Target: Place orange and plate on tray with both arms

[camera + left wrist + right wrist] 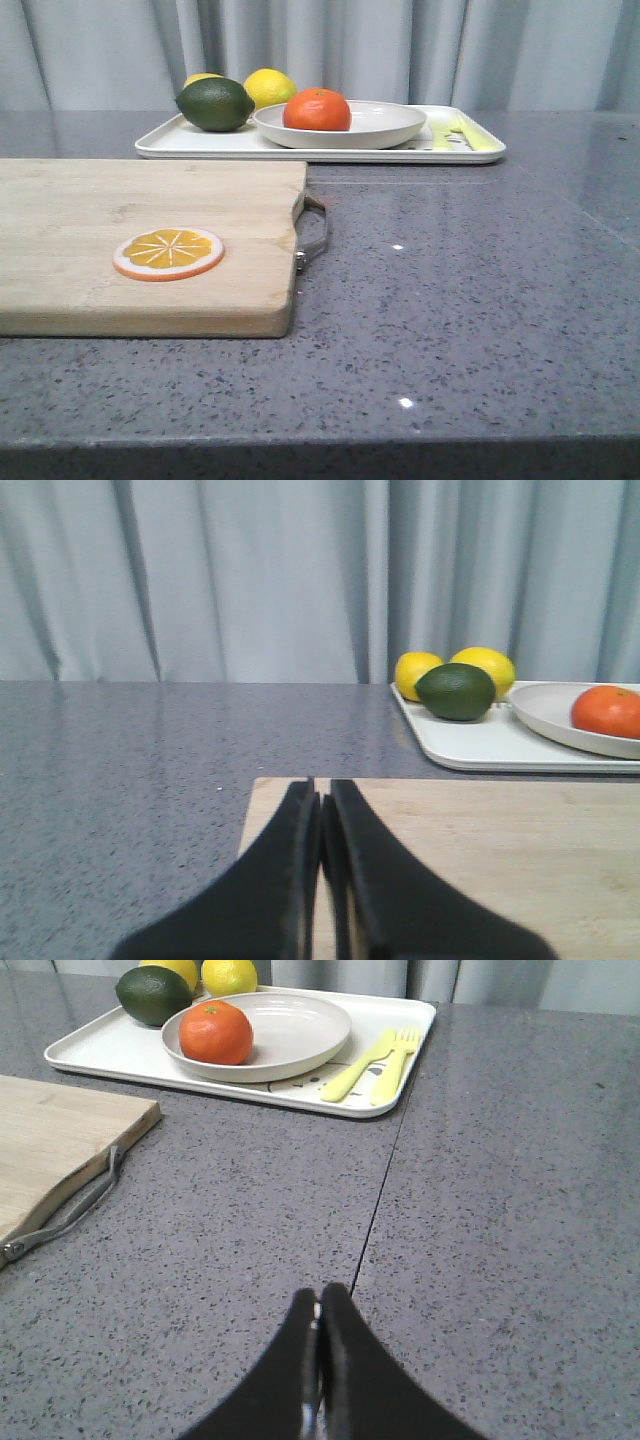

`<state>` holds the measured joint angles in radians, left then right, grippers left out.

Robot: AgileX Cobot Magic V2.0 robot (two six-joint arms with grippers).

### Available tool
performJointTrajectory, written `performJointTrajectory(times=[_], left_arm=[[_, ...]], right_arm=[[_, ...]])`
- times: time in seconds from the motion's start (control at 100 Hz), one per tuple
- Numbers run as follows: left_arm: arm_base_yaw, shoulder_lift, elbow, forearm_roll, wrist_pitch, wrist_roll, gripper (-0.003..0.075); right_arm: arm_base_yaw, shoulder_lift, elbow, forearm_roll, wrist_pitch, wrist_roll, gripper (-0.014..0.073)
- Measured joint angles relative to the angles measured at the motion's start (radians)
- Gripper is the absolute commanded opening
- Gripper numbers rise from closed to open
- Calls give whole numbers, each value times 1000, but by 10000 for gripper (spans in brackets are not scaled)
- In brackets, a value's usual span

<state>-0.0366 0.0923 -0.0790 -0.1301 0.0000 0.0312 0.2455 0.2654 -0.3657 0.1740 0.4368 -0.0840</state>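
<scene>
The orange (216, 1032) sits in the plate (290, 1032), which rests on the tray (95, 1055), well ahead of both sets of fingers. The left gripper (322, 825) and right gripper (319, 1325) are pressed together, holding nothing. The placing looks complete; the sound step is keeping both arms back, away from the tray.

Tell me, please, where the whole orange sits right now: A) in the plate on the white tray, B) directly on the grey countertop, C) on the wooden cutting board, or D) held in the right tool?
A: the orange rests inside the plate, which stands on the tray, and no tool is near it.
</scene>
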Motion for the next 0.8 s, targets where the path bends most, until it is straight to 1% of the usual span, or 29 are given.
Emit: performJointTrajectory(times=[0.12,0.24,0.8], left_arm=[[65,-66,54,2,-6,0,-20],[99,-96,80,2,-8,0,-20],[104,-96,80,15,0,0,-20]], right_arm=[[0,0,0,0,0,0,-67],[0,0,0,0,0,0,-67],[0,0,0,1,0,0,-67]])
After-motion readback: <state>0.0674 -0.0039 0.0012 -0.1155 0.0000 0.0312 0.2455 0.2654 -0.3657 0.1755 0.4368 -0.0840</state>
